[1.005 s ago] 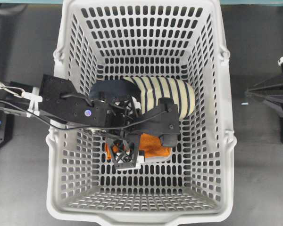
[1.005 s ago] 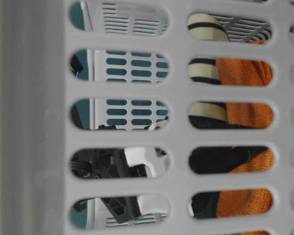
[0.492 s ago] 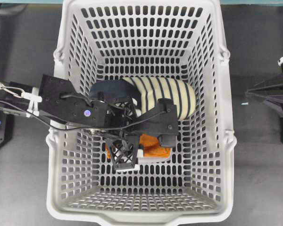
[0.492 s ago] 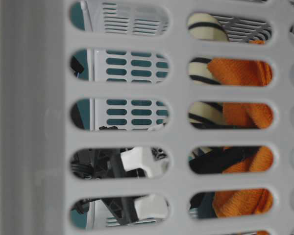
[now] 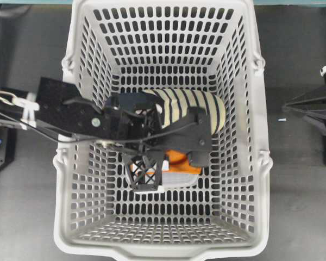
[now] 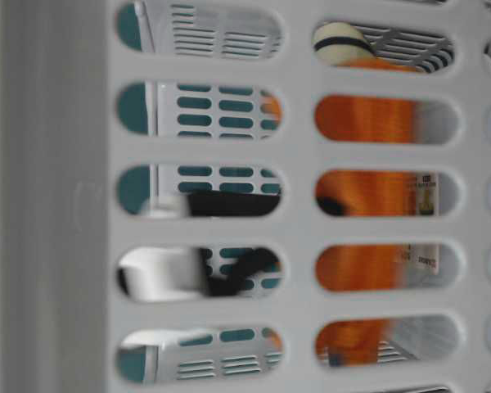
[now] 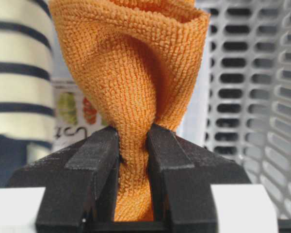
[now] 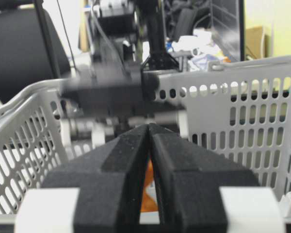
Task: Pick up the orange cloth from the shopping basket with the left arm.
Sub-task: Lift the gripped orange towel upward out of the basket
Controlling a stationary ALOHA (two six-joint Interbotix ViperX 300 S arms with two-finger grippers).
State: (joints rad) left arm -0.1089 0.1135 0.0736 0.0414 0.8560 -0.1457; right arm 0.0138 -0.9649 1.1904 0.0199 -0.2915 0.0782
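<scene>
So there's one shopping basket [image 5: 261, 163] sitting on the dark table [image 5: 299, 196], and inside it I count one orange cloth [image 7: 136, 82], one rolled-up cream cloth with dark stripes [image 5: 198, 106], and one clear plastic container with a printed label [image 7: 72, 114] lying on the basket floor. Two arms total. Starting at the near end of the basket, it's just bare slotted floor, then around the middle you hit the left gripper [image 5: 148, 175], pointing down with its lattice frame visible from overhead. Its jaws are pinched tight on a bunched fold of the orange cloth, and the wrist view shows the fabric squeezed thin between the two black fingers [image 7: 94, 170] and fanning out wide beyond them. The cloth sits mid-basket, just beside the striped roll on its near side and over the plastic container, mostly hidden under the arm from above. The left arm [image 5: 70, 117] comes in over the left rim, angled downward. Further back is the striped roll, then empty basket floor. The right gripper [image 8: 149, 170] is outside the basket on the right, fingers pressed together with nothing between them.
</scene>
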